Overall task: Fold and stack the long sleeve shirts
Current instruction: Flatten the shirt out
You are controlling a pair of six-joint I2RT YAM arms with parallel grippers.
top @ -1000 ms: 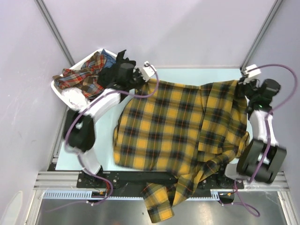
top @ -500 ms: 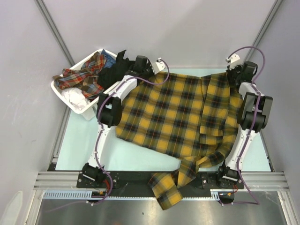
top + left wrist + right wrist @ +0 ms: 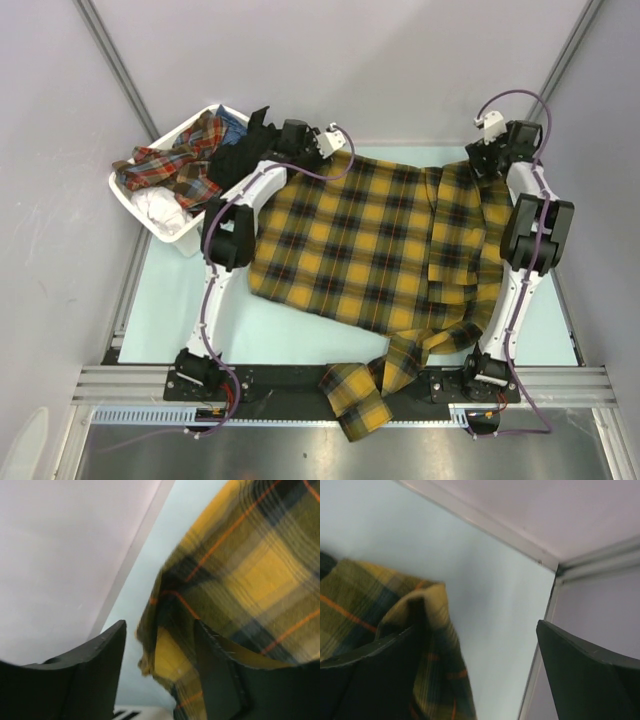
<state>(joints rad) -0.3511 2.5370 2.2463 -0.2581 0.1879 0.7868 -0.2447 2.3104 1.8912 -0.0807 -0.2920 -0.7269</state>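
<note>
A mustard-yellow and black plaid long sleeve shirt (image 3: 370, 240) lies spread flat on the pale table (image 3: 170, 300). One sleeve (image 3: 357, 395) hangs over the near edge. My left gripper (image 3: 340, 152) is at the shirt's far left corner. In the left wrist view its jaws (image 3: 160, 655) stand apart, and the cloth corner (image 3: 170, 655) lies loose between them against the right finger (image 3: 220, 675). My right gripper (image 3: 478, 162) is at the far right corner, open wide (image 3: 480, 665). There the shirt's edge (image 3: 432, 630) drapes beside the left finger (image 3: 370, 680).
A white slatted basket (image 3: 125, 195) stands at the far left. It holds a red plaid garment (image 3: 175, 165), a black garment (image 3: 245, 150) and something white. The back wall and corner posts are close behind both grippers.
Both arms have stretched toward the far edge and pulled the shirt out flat. Both grippers, shut on the shirt's corners before, have opened and let the cloth go.
</note>
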